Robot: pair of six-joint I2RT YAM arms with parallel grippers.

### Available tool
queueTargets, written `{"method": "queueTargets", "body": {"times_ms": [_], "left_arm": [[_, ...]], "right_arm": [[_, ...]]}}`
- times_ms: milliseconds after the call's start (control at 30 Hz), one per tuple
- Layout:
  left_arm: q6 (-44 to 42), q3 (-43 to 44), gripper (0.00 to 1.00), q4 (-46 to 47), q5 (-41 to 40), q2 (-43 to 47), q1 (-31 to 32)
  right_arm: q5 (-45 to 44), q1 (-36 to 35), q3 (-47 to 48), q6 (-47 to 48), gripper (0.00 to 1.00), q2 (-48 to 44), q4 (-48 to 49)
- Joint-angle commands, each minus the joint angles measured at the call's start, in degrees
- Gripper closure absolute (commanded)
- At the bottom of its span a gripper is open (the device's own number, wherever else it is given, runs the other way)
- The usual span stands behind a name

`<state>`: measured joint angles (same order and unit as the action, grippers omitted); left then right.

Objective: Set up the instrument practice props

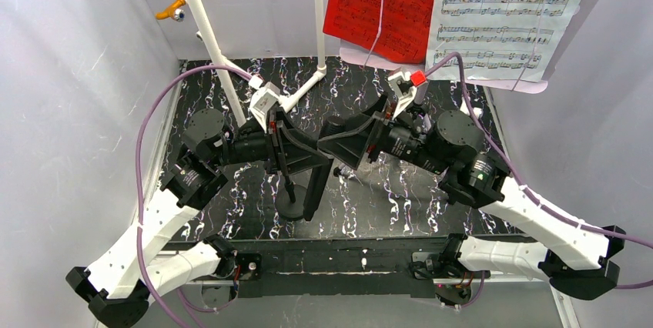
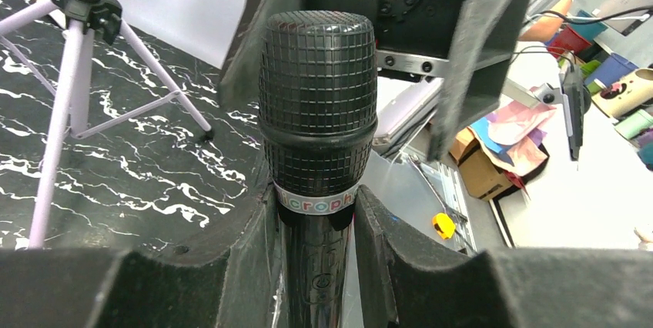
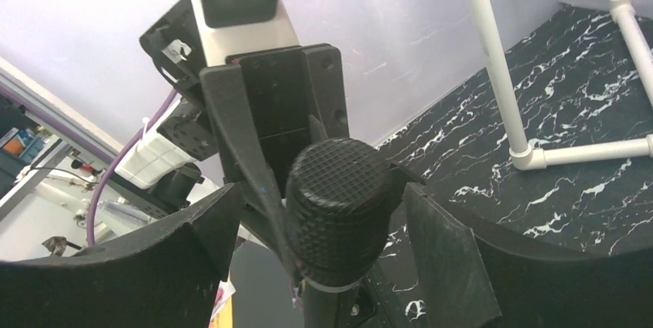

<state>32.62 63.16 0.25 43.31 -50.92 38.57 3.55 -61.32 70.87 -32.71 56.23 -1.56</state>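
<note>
The left pincer (image 2: 316, 209) grips the microphone (image 2: 318, 105) below its grille, upright over the counter (image 2: 115, 166); the right pincer (image 3: 327, 201) straddles its head, jaws apart (no contact). We judge a left-to-right microphone handover underway; next we need the right pincer closed on the head before the left lets go

The small black microphone (image 2: 318, 105) has a fine square grid pattern on its round head, and under the head a pale band with bluish letters (image 2: 316, 203). The flat table top (image 1: 416, 212) is black with white marble veins. The red music sheet (image 1: 362, 5) and the white music sheet (image 1: 500, 20) both carry black staves and notes. The thin tripod legs (image 2: 58, 135) are lilac (almost white where the light falls). The PVC pipe frame (image 1: 202, 20) is white, the long cable (image 1: 139, 189) is purple. The left gripper (image 2: 316, 197) and the right gripper (image 3: 323, 189) are matt black.
</note>
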Motion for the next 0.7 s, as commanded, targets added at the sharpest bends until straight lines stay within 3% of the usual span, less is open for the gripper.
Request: {"method": "queueTargets", "body": {"times_ms": [0, 133, 267, 367, 433, 467, 500, 600, 633, 667], "left_arm": [[0.13, -0.16, 1.00, 1.88, 2.79, 0.73, 1.28], [-0.39, -0.48, 1.00, 1.83, 2.33, 1.13, 1.51], [-0.54, -0.55, 1.00, 1.80, 2.13, 1.04, 1.49], [-0.54, -0.74, 1.00, 1.82, 2.13, 0.91, 1.49], [-0.61, -0.66, 1.00, 1.64, 2.05, 0.99, 1.49], [-1.04, -0.21, 0.95, 0.78, 1.98, 1.04, 1.51], [-2.00, 0.52, 0.79, -0.91, 1.37, 1.04, 1.47], [-4.67, 3.06, 0.20, -8.34, -0.37, 1.63, 1.47], [-6.15, 3.95, 0.06, -11.41, -1.08, 2.25, 1.51], [-8.24, 5.04, 0.02, -15.27, -2.42, 3.10, 1.47]], "right_arm": [[0.04, -0.29, -1.17, -1.71, 0.16, -0.03, 3.72], [0.13, -0.29, -1.97, -2.10, 0.27, 0.50, 5.01], [0.75, -0.29, -2.88, -2.45, 0.30, 1.02, 6.05], [1.05, -0.29, -2.93, -2.19, 0.54, 1.16, 6.09], [1.19, -0.29, -2.93, -1.83, 0.78, 0.96, 6.17], [0.92, -0.29, -2.87, -1.32, 0.91, 0.76, 6.03], [0.29, -0.29, -2.85, -0.73, 0.99, 0.35, 5.57], [-2.77, -0.29, -3.78, 1.02, 0.99, -1.82, 4.19], [-3.17, -0.29, -4.19, 1.52, 0.99, -2.67, 3.72], [-5.36, -0.29, -4.65, 1.91, 0.99, -3.61, 3.36]]}}
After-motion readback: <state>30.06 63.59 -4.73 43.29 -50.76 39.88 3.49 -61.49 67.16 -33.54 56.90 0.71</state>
